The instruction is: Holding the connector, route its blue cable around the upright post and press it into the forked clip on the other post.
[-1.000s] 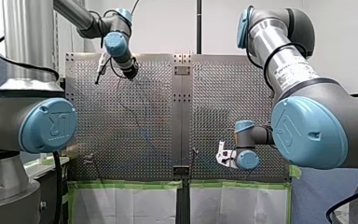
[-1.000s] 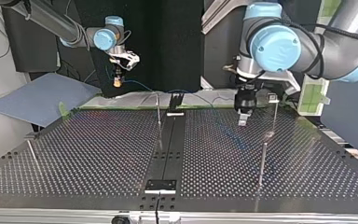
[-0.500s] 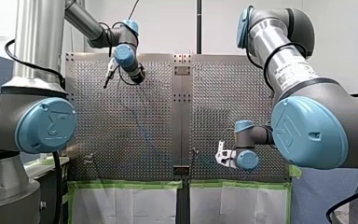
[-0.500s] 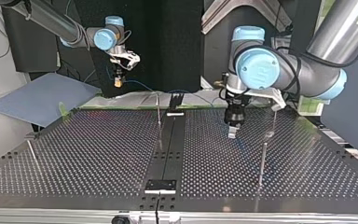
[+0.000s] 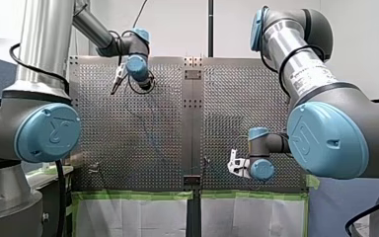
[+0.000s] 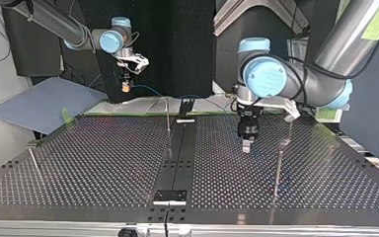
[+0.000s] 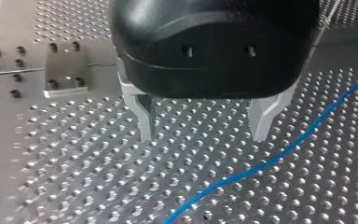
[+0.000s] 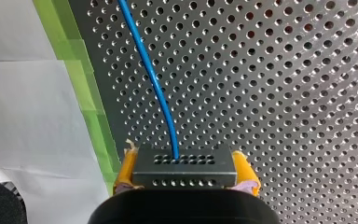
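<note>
tabletop (image 6: 103, 158): perforated metal, with a dark strip (image 6: 177, 153) down the middle. Green tape (image 8: 91, 116) runs along the edge nearest the arms, and there's a white sheet (image 8: 32, 102) past it.
right tool (image 8: 185, 169): the yellow pads are clamped tight on the connector (image 8: 184, 179). It hangs up in the air just inside that taped edge, at the top view's left.
cable (image 8: 154, 79): blue, comes out of the connector's face and heads off over the holes, alongside the tape.
left tool (image 7: 201, 133): the fingers are spread wide with nothing between them, pointing down well above the tabletop. The cable crosses the holes just past one fingertip, and I can't tell if it touches.
posts: the thin middle post (image 6: 168, 121) is right beside the strip. The right post (image 6: 278, 170) is at the top view's right, and the short leaning post (image 6: 33, 160) is near its left edge.
room: the left tool sits between the strip and the right post, apart from both. There's a wide stretch of bare holes between the middle post and the leaning post.
clip: too small to make out which post has it.
</note>
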You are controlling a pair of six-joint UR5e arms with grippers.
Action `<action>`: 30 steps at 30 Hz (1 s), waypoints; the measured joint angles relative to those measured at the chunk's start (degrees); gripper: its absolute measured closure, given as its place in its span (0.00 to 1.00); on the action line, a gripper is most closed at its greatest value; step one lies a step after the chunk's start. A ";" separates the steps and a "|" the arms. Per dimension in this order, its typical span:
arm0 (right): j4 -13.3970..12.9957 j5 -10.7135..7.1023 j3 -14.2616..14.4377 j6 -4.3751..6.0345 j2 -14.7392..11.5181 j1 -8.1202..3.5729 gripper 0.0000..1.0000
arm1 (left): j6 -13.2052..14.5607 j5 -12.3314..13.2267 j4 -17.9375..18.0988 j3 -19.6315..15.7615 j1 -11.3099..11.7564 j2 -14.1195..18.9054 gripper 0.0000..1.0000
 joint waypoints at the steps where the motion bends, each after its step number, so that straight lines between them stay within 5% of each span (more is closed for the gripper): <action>1: 0.01 0.00 0.00 0.01 0.00 0.00 1.00 | 0.49 -0.47 0.27 0.02 -0.19 -0.47 0.02; 16: -0.11 -0.52 0.00 0.02 0.04 0.00 1.00 | 7.32 -7.32 1.08 0.43 -1.24 -2.60 0.02; 25: -0.10 -0.53 0.01 0.02 0.04 0.00 1.00 | 9.03 -11.23 1.85 0.46 -1.07 -2.65 0.02; 30: -0.14 -0.53 0.01 0.02 0.04 0.11 1.00 | 10.92 -11.80 3.39 0.47 -1.48 -2.65 0.02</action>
